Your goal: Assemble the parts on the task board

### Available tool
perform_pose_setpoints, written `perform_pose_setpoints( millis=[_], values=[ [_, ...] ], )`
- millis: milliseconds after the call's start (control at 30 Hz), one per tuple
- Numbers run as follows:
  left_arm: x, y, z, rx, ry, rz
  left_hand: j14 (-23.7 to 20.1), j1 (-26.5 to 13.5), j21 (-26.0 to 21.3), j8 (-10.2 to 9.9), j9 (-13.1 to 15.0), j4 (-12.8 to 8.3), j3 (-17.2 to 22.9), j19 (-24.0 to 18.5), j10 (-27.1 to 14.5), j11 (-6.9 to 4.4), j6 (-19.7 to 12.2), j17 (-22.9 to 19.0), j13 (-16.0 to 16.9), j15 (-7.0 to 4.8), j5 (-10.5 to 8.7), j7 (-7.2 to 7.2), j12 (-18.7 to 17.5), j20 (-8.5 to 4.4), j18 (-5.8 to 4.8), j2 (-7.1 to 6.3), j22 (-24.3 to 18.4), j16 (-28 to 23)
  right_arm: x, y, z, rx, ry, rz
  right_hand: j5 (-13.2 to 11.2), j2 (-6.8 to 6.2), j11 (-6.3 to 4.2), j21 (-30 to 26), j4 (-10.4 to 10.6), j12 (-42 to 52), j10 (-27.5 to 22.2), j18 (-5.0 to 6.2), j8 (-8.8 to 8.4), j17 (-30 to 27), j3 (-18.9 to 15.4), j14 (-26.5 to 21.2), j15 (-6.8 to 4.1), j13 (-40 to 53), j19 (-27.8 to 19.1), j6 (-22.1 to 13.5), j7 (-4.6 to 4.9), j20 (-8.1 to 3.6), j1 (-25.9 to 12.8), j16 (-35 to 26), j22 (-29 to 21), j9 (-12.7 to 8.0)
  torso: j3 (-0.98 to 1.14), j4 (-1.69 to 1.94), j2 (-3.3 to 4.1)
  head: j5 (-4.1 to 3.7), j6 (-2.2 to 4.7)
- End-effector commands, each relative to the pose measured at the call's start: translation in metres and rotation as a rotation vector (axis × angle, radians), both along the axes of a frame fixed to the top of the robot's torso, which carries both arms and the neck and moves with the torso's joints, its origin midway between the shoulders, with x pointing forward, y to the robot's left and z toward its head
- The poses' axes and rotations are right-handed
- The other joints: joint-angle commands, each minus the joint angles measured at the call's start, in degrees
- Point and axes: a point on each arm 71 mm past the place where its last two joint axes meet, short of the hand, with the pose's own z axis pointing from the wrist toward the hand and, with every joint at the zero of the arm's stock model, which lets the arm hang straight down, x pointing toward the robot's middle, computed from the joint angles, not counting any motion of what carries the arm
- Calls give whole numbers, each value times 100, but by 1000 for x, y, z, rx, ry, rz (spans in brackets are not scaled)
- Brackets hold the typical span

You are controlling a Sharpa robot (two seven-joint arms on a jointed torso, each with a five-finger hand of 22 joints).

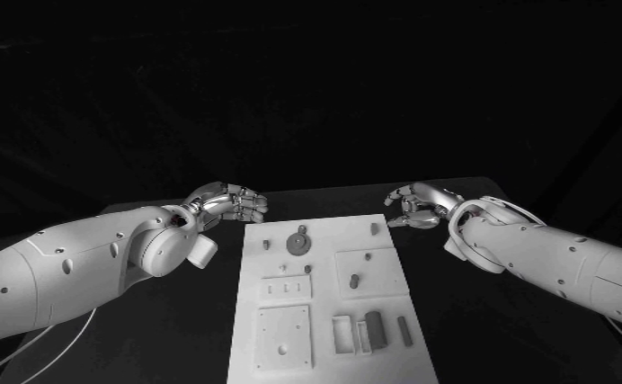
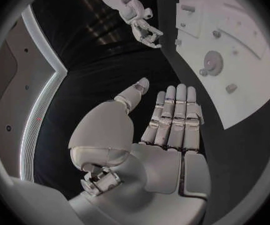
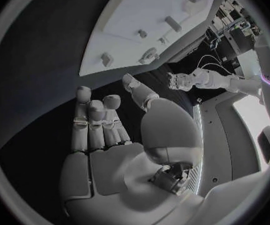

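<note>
Black table (image 1: 155, 348) under both arms, dark backdrop behind, far edge of the table just beyond the hands. Left arm (image 1: 78, 267) comes in over the table's left side; left hand (image 1: 231, 202) sits off the far-left corner of the task board (image 1: 327, 312), near it but not touching, above bare table. Fingers straight and side by side with the thumb apart in the left wrist view (image 2: 172, 120), palm bare, holding nothing. Open black strip runs between this hand and the board's left edge.

Task board lies lengthwise in the middle of the table, running from the near edge of the head view up to between the hands. On it, left to right: square plate (image 1: 284, 336) near-left, small slotted plate (image 1: 287, 289) above it, round gear-like part (image 1: 299, 244) at the far end, square plate (image 1: 369, 273) right of centre, and upright parts, a pale bracket (image 1: 346, 334) and dark blocks (image 1: 376, 325), near-right.

Right hand (image 1: 417, 207) hovers off the board's far-right corner, just beside the edge, contact not visible. Fingers loosely spread and slightly curled in the right wrist view (image 3: 103, 125), nothing in them. Right arm (image 1: 545, 258) crosses bare table on the right; free table on that side too.
</note>
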Motion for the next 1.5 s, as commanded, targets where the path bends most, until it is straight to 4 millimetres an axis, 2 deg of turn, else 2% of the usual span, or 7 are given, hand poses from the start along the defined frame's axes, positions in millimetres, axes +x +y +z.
perform_pose_setpoints(
  millis=[33,167,333,767,1067,1200,1500],
  values=[
    [-2,-6,0,-12,-8,-36,-52,44,-36,-33,-5,4,-31,-50,-48,12,-30,-8,-6,8,24,4,-32,-13,-47,7,-8,-44,-2,2,-9,-11,13,39,20,-28,-4,-26,-3,-29,-56,40,-42,-10,-26,-60,-6,-8,-52,-72,-9,6,51,-11,68,-21,-21,20,4,-17,-30],
    [-1,-6,-1,-7,-3,-28,-45,31,-32,-46,-6,9,-39,-57,-47,20,-40,-8,-7,18,24,28,-46,-12,-51,16,-7,-49,-1,3,-16,-15,22,39,20,-28,-10,-25,-1,-26,-58,40,-50,-10,-28,-65,-9,-9,-53,-89,-16,10,55,-8,70,-29,-28,34,10,-8,-46],
    [-1,-7,-2,-7,-1,-30,-17,22,-26,-52,-5,15,-39,-55,-32,25,-40,-2,-4,23,27,52,-52,-11,-50,32,-4,-42,0,5,-24,-18,33,39,19,-7,-22,-18,1,-13,-52,40,-42,-6,-32,-61,-20,-8,-44,-79,-28,14,55,8,75,-33,-29,26,6,20,-68],
    [-4,-12,-2,-8,7,-41,55,-32,-9,-58,3,28,-32,-36,11,38,-20,16,6,24,29,79,-65,-10,-35,80,5,-21,3,7,-35,-29,59,29,44,77,-40,27,1,50,-12,40,6,10,-44,-31,-43,3,6,-13,-45,-1,54,80,93,-41,-35,35,13,30,-119],
    [-5,-13,-2,-5,14,-37,103,-111,5,-89,3,31,-51,0,17,52,-43,36,12,9,-5,154,-95,-19,-21,50,12,-12,4,10,-36,-29,55,27,56,139,-37,58,3,95,11,40,46,20,-43,-11,-42,13,36,49,-41,-17,54,126,103,-42,-25,12,0,82,-160],
    [-5,-13,-2,-5,14,-38,105,-116,4,-90,3,32,-52,1,18,52,-45,37,13,9,-6,157,-96,-19,-21,50,12,-11,5,10,-36,-30,54,24,60,165,-34,79,2,121,29,40,76,23,-43,7,-40,18,58,100,-37,-28,51,152,106,-40,-27,24,4,74,-160],
    [-6,-14,-2,-6,15,-41,108,-127,4,-89,6,36,-52,2,25,50,-40,39,16,8,-7,160,-95,-19,-21,55,13,-12,7,11,-36,-31,52,16,69,213,-33,101,7,148,47,40,95,25,-37,26,-40,22,82,135,-37,-41,43,177,107,-44,-28,17,3,91,-166]
  ],
)
